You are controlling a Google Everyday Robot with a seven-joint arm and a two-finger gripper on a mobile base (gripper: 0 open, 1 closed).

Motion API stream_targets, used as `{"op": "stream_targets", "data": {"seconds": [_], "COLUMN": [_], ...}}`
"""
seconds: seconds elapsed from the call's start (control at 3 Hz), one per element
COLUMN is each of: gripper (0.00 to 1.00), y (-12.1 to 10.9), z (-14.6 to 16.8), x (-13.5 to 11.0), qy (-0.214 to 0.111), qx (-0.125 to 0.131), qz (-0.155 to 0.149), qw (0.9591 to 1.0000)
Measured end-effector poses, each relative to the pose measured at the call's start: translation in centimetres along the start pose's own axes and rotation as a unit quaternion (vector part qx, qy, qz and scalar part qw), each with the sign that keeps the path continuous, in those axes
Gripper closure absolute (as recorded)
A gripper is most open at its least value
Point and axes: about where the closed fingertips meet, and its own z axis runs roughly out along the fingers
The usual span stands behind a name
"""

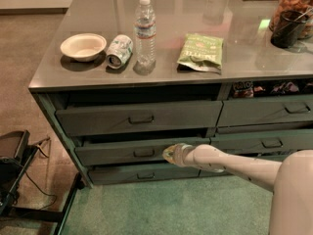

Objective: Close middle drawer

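Observation:
The middle drawer (117,152) is a wide, low grey-green front with a small metal handle (144,152), set between the top drawer (139,116) and the bottom drawer (142,173). It stands out only a little from the cabinet face, with a thin dark gap above it. My gripper (169,153) reaches in from the lower right on a white arm (230,164) and presses against the drawer's front, just right of the handle.
On the counter (44,80) stand a bowl (83,46), a tipped can (119,50), a water bottle (145,31) and a green snack bag (201,51). More drawers (266,110) lie to the right. A dark stand (12,165) sits on the floor at left.

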Motion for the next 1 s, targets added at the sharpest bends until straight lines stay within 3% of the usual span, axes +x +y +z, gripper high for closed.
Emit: {"op": "stream_targets", "data": {"seconds": [0.33, 0.67, 1.0], "gripper": [1.00, 1.00, 1.00], "y": [0.2, 2.1, 4.4], "z": [-0.2, -3.3, -8.3], "x": [-0.2, -0.8, -2.5], "qy": [-0.003, -0.003, 0.002], "qx": [-0.009, -0.051, -0.093], "qz": [0.003, 0.025, 0.057], "qw": [1.0000, 0.9984, 0.9940]}}
